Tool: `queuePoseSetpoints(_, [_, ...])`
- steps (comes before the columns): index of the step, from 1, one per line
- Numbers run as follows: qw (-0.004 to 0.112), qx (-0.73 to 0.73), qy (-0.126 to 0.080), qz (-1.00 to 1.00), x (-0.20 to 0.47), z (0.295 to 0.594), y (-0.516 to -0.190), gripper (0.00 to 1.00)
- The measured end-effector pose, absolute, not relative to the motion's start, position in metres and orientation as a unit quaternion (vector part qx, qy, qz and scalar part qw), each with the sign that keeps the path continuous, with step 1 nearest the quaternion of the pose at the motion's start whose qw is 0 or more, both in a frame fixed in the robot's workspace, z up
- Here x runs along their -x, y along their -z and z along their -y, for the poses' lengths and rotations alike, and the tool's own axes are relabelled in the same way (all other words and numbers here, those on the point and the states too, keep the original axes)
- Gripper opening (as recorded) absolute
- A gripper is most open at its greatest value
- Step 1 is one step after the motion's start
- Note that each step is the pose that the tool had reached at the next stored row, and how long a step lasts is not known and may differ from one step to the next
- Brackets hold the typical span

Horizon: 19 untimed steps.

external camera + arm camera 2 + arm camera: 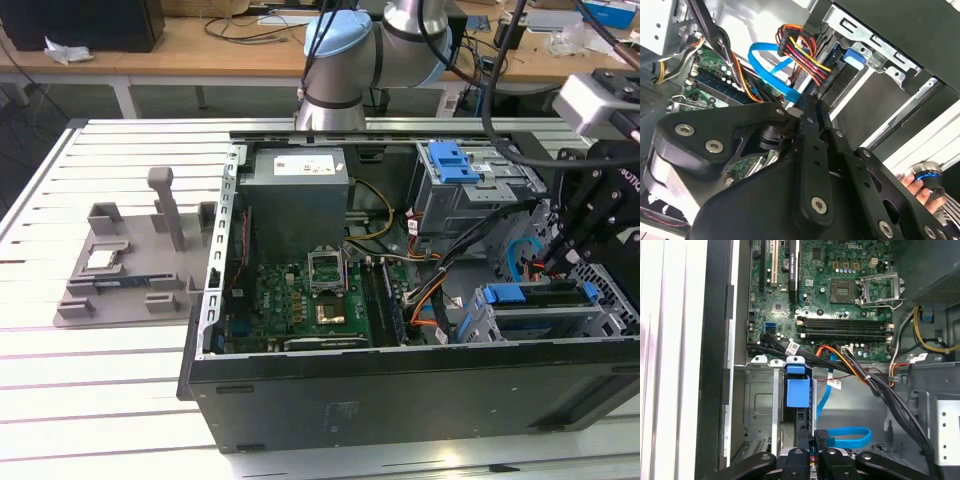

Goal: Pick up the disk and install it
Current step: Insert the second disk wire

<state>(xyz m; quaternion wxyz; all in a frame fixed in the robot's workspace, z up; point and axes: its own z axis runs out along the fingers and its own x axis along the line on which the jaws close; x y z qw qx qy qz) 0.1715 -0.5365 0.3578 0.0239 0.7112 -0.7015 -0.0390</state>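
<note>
Black linkages of the tool (pixel 807 107) are seen closest in both wrist views, converging over the lower drive bay of the open computer case (pixel 400 390). In the exterior view the tool (pixel 548 262) is found at about three o'clock of the case, reaching down into that bay. Whether it is spread, pressed together or pinching something cannot be told, since its tips are hidden among its own links and the bay walls.

The disk (pixel 535 297) is seen at about four o'clock of the case, lying within the grey metal bay, its blue caddy showing along the edges. In the first wrist view the blue end of the disk (pixel 799 392) is seen edge-on between the bay walls, just beyond the tool (pixel 814 440). A blue data cable (pixel 845 432) is looped loosely beside the bay, and a bundle of coloured power wires (pixel 800 50) is draped close by.

Elsewhere, the motherboard (pixel 300 300) is exposed at the case's centre, the power-supply box (pixel 295 205) at about eleven o'clock, and the upper drive cage (pixel 470 195) at one o'clock. A grey fixture (pixel 130 270) is left at nine o'clock on the desk (pixel 100 380).

The pick-up is judged done, as the disk is no longer on the desk. Installation appears well advanced; full seating and cabling cannot be confirmed.
</note>
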Motion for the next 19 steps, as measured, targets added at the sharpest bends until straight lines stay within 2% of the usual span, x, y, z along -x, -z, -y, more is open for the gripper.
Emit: queuePoseSetpoints(19, [0.024, -0.719, 0.039, 0.693, -0.171, 0.538, -0.341, 0.16])
